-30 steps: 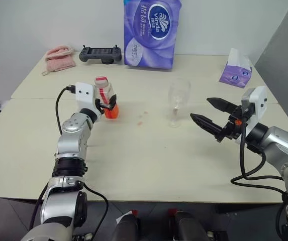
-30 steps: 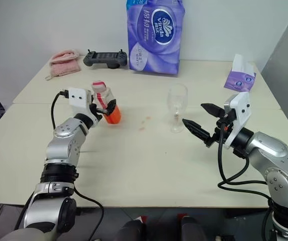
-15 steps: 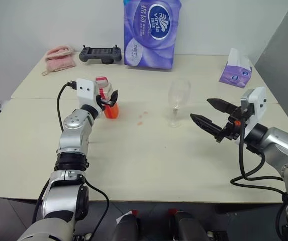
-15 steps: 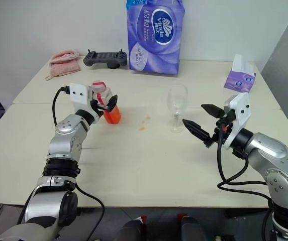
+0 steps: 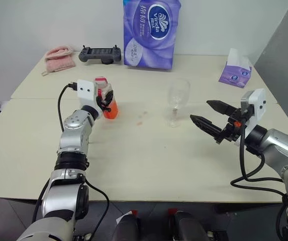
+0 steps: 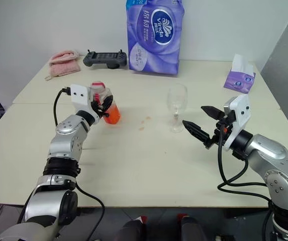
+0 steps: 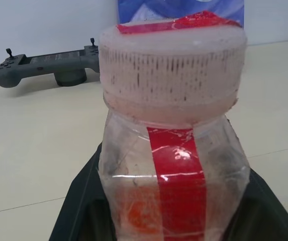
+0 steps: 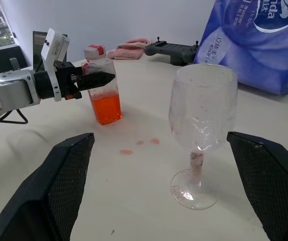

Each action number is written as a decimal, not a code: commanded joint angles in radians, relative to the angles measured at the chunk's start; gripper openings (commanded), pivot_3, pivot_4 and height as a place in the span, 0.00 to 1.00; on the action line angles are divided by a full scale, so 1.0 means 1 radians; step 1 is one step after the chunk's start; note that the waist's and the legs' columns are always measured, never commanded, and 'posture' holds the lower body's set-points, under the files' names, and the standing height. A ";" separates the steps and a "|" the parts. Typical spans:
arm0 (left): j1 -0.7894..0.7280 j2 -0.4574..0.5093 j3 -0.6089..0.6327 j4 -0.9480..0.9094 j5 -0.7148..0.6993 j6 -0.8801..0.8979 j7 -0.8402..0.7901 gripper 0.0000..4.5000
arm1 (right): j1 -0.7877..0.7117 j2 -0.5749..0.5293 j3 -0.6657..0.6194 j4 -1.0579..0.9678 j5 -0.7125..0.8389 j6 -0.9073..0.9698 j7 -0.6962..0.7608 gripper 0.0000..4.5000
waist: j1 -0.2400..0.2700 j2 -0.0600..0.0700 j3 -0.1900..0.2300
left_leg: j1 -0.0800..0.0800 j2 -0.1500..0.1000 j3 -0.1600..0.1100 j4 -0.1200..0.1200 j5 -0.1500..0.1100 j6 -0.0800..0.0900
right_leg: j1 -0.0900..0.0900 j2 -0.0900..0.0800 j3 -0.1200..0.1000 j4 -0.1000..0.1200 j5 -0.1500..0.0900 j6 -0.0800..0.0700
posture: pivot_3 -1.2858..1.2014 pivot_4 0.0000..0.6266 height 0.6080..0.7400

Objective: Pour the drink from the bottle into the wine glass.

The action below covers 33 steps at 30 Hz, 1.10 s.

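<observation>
The bottle (image 5: 102, 84) stands upright on the table's left half, white cap on top and a red strip down its side. The orange-red drink (image 5: 111, 111) fills its lower part. My left gripper (image 5: 108, 102) reaches in level and is shut on the bottle (image 7: 174, 150), one black finger pressed against each side. The empty wine glass (image 5: 177, 100) stands upright near the table's middle, to the right of the bottle. My right gripper (image 5: 199, 110) hovers open just right of the wine glass (image 8: 200, 115), apart from it, with nothing between its fingers.
A tall purple tissue pack (image 5: 151, 32), a black game controller (image 5: 100, 52) and a pink cloth (image 5: 60, 56) lie along the back. A small purple tissue box (image 5: 235, 73) sits at the back right. Red drops (image 5: 142, 118) mark the table between bottle and glass.
My left gripper's fingers, open around the bottle before, have closed onto its sides. The right gripper and the wine glass have kept still.
</observation>
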 commanded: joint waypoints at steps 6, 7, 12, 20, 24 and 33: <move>-0.011 0.033 -0.007 -0.104 -0.017 0.059 -0.060 0.41 | -0.055 -0.008 0.026 -0.009 -0.064 -0.012 -0.048 1.00 | -0.003 0.000 0.000 | 0.000 0.000 0.000 0.000 0.000 0.000 | 0.000 0.000 0.000 0.000 0.000 0.000 | 0.52 0.24 1.00; -0.019 0.041 -0.015 -0.143 -0.034 0.089 -0.094 0.41 | -0.084 0.000 0.052 0.004 -0.102 -0.007 -0.081 1.00 | -0.003 0.000 0.000 | 0.000 0.000 0.001 0.000 0.000 0.000 | 0.000 0.000 0.000 0.000 0.000 0.000 | 0.52 0.24 1.00; -0.021 0.094 -0.092 -0.380 -0.143 0.303 -0.323 0.41 | -0.246 0.089 0.151 0.049 -0.161 0.016 -0.160 1.00 | -0.006 0.000 0.000 | -0.002 0.000 0.000 0.001 0.003 -0.004 | -0.002 0.000 0.000 0.001 0.000 0.000 | 0.52 0.24 1.00; 0.015 0.170 -0.179 -0.620 -0.298 0.496 -0.583 0.41 | -0.372 0.176 0.225 0.071 -0.164 0.053 -0.158 1.00 | -0.012 0.000 0.000 | -0.023 -0.002 0.000 0.010 0.003 -0.005 | -0.023 -0.001 0.002 0.012 0.000 -0.001 | 0.52 0.24 1.00; 0.018 0.163 -0.210 -0.619 -0.276 0.455 -0.614 0.41 | -0.392 0.219 0.245 0.072 -0.151 0.069 -0.153 1.00 | -0.014 0.000 0.000 | -0.024 -0.002 -0.001 0.014 0.003 -0.004 | -0.024 -0.001 0.001 0.016 0.000 -0.001 | 0.52 0.24 1.00; -0.002 0.121 -0.258 -0.568 -0.211 0.310 -0.641 0.41 | -0.437 0.294 0.286 0.133 -0.161 0.068 -0.121 1.00 | -0.017 0.000 0.000 | -0.023 -0.002 -0.002 0.014 0.005 0.001 | -0.024 0.000 0.000 0.017 0.004 -0.004 | 0.52 0.24 1.00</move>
